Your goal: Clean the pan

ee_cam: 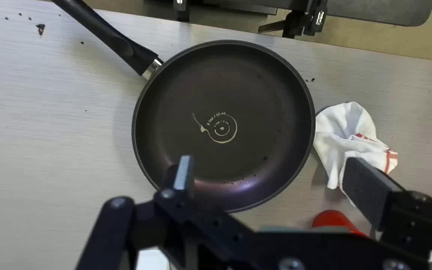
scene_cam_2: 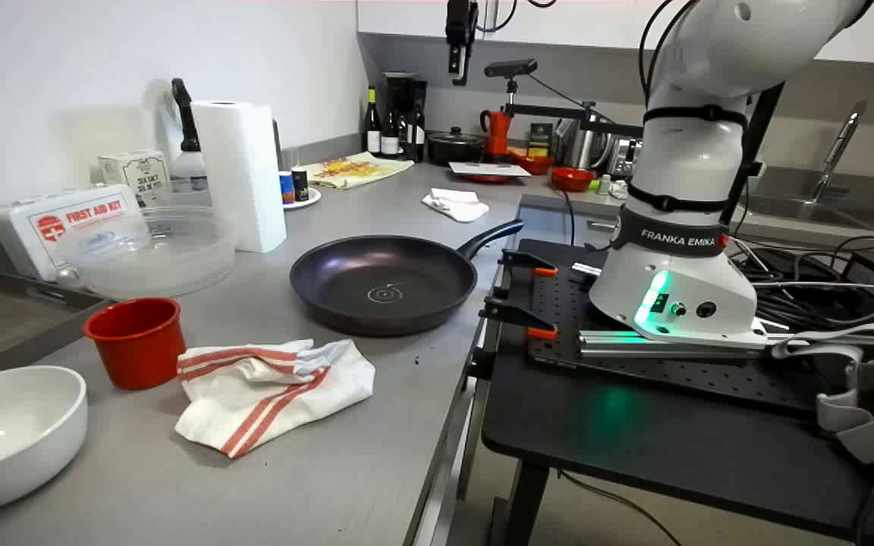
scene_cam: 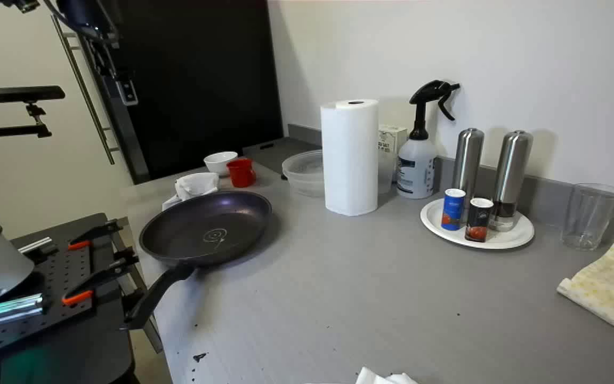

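You have the pincer [ee_cam: 270, 168] spread wide with nothing in its grip, and the pan [ee_cam: 221, 105] lies well below it on the surface [ee_cam: 51, 131]. The pan is round, shallow and black — matt across the base, with a purple sheen where the wall curves up. You can see a pale spiral mark [ee_cam: 222, 128] at its middle and a few dark specks [ee_cam: 264, 158] inside. Its long handle [ee_cam: 114, 41], smooth and black with a shiny metal collar [ee_cam: 152, 68], slants away from the pincer to the surface's edge. The surface under the pincer is grey with a fine streaked grain, and dark flecks [ee_cam: 40, 28] lie near the handle. Below the pincer too, just beside the pan, you find a white cloth [scene_cam_2: 278, 390] with red stripes, crumpled into soft folds. Near that cloth stand a glossy red cup [scene_cam_2: 137, 345] and a smooth, round-sided white bowl [scene_cam_2: 12, 436] — both well below the pincer.
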`<state>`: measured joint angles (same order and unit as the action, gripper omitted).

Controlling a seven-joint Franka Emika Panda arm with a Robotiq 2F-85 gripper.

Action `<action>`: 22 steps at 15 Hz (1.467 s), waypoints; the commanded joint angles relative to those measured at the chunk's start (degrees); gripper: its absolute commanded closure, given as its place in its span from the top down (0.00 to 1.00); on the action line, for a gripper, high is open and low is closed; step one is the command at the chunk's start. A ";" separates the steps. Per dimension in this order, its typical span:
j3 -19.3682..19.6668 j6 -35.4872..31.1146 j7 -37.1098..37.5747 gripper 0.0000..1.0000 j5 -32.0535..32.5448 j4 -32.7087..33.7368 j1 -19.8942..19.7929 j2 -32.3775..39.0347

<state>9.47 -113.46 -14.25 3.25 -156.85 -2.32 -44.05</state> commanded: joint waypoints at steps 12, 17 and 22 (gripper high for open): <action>-0.22 0.12 -0.12 1.00 -0.18 0.09 -0.21 0.03; -0.34 0.26 0.38 1.00 -0.42 0.75 -0.19 0.63; -2.21 0.10 0.93 1.00 -0.71 4.45 1.60 5.56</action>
<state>8.85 -113.47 -14.14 3.12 -155.73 -1.95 -42.73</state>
